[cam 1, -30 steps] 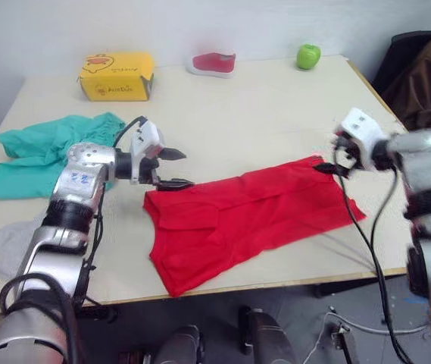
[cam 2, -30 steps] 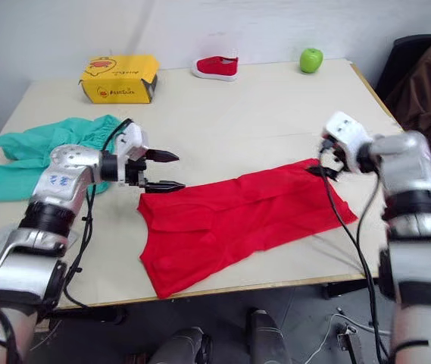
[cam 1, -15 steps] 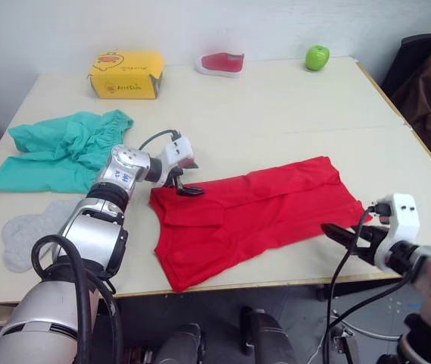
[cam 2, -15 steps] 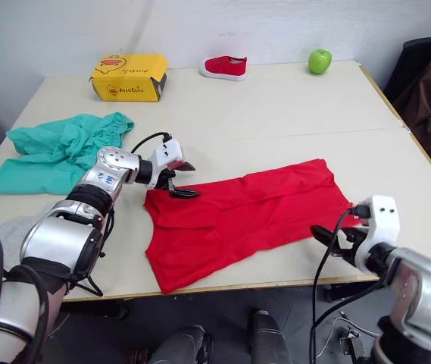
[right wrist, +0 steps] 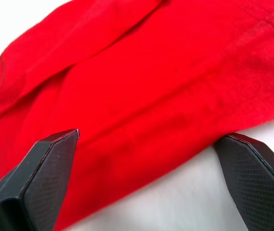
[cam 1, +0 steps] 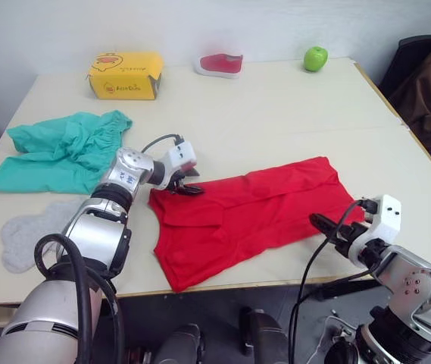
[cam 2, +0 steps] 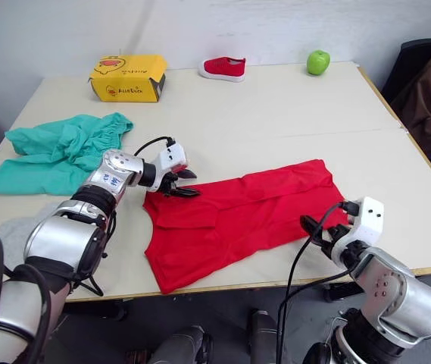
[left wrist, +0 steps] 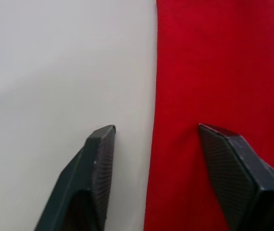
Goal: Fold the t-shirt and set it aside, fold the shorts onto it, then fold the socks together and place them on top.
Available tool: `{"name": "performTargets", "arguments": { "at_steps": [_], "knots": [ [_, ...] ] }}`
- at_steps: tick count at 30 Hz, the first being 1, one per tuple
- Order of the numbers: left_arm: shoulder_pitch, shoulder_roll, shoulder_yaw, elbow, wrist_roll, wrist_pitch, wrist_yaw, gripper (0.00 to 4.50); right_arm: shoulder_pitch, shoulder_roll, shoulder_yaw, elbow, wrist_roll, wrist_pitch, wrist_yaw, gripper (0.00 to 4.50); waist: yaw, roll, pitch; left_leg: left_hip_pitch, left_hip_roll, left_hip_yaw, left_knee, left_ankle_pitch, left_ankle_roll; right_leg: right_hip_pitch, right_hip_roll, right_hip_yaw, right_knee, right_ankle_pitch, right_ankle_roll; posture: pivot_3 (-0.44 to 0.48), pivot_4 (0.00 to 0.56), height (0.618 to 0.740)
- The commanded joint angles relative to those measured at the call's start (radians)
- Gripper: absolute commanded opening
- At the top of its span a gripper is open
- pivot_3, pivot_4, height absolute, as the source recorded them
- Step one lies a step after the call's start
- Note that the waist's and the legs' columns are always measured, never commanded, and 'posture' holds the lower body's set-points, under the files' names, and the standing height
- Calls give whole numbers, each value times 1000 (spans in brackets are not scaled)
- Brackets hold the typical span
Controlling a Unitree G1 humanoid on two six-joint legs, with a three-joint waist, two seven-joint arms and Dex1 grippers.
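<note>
The red t-shirt lies spread flat across the middle of the pale table, one long edge running close to the table's front edge. The left gripper sits low at the shirt's far left corner, jaws open, and the left wrist view shows them straddling the cloth's edge: one finger over bare table, the other over red fabric. Nothing is pinched between them.

Over on the right, the right gripper comes in at the shirt's near right corner, jaws spread wide as well. From its wrist camera the shirt's hem runs between the two fingers, with a strip of bare table just beside it. No grip there either.

The teal shorts lie bunched in a heap on the left side of the table, well apart from the shirt. A grey sock rests near the front left edge, below the shorts.

Along the far edge stand a yellow box, a small red shoe and a green apple, all well clear of the clothes.
</note>
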Motion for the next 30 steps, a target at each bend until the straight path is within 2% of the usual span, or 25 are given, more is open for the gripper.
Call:
{"name": "performTargets", "arguments": {
  "at_steps": [1, 7, 12, 18, 23, 26, 30],
  "knots": [
    [15, -2, -20, 13, 41, 21, -20, 1739, 11, 12, -7, 24, 19, 5, -43, 3860, -1, -3, -3, 1, 0, 0, -1, 0, 0, 0, 0, 0, 0, 0, 0, 0, 150, 740],
    [35, 0, -15, -5, 33, 21, -128, 0, 20, -6, 4, 38, 49, 5, -71, 1815, -3, -4, -4, 8, 0, 2, -5, 0, 0, 5, 0, 3, 0, 0, 0, 0, 150, 740],
    [52, 19, 12, -16, 12, 36, -154, 0, -17, -49, 28, 93, 70, 3, -75, 72, -10, -4, -4, 10, 1, 2, -6, 0, 0, 7, 1, 3, -1, 0, 0, 0, 150, 740],
    [83, 53, 79, -55, -49, 93, -188, 0, -108, -152, 122, 277, 101, -92, -60, 23, -24, -4, -4, 11, 1, 2, -7, 0, 0, 7, 1, 4, -1, 0, 0, 0, 150, 740],
    [167, 88, 136, -178, -127, 191, -237, 0, -237, -257, 258, 599, 93, -300, -29, 23, -33, -4, -4, 11, 3, 4, -8, 0, 0, 7, 2, 5, -2, 0, 0, 0, 150, 740],
    [260, 109, 140, -316, -154, 248, -252, 0, -331, -315, 345, 826, 72, -442, 3, 23, -45, -4, -4, 11, 3, 4, -7, 0, 0, 7, 2, 5, -2, 0, 0, 0, 150, 740],
    [474, 124, 172, -696, -237, 454, -200, 0, -528, -348, 441, 1187, 35, -663, 37, 23, -53, -3, -5, 12, 3, 5, -8, 0, 0, 7, 2, 6, -3, 0, 0, 0, 150, 740]
  ]
}}
